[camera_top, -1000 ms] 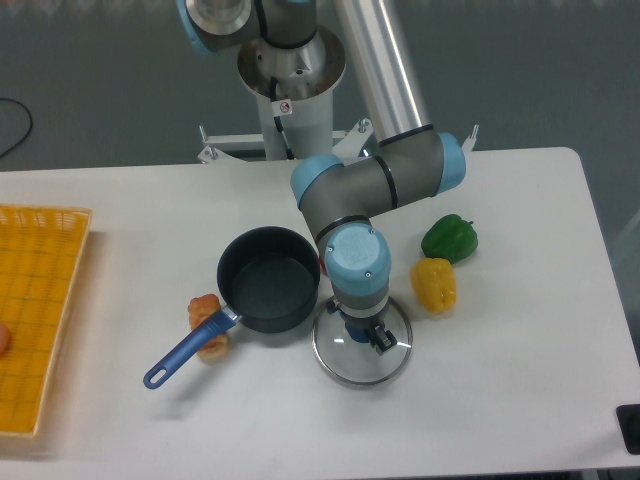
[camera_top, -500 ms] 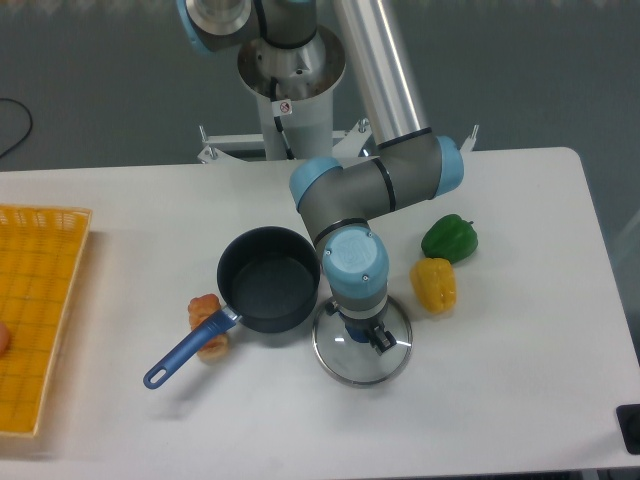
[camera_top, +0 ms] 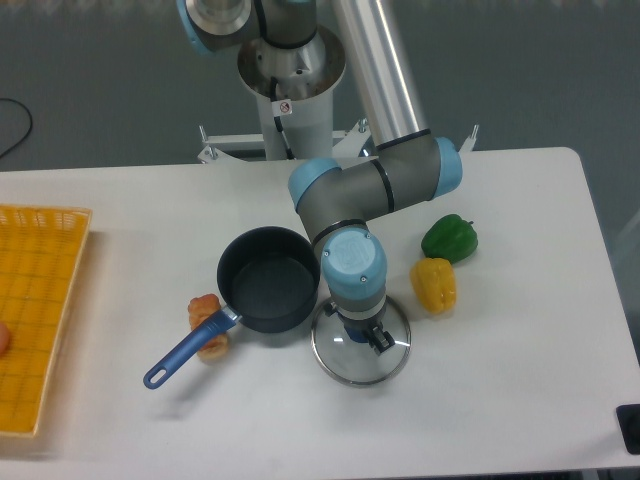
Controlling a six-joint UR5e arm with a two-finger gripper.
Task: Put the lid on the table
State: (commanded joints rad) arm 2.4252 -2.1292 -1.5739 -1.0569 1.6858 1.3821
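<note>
Lid point(camera_top: 352, 362) flat on white bench point(camera_top: 500, 400), directly beneath end effector point(camera_top: 362, 335). End effector pointing straight down at the knob; grasping or released, impossible to tell, fingers hidden by the wrist. Dark blue saucepan point(camera_top: 268, 278) just left, yellow pepper point(camera_top: 433, 283) and green pepper point(camera_top: 449, 238) right.

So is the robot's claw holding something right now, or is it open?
Gripper: over the middle of the lid, right at its knob; whether it is open or shut cannot be told, because the wrist hides it.
</note>
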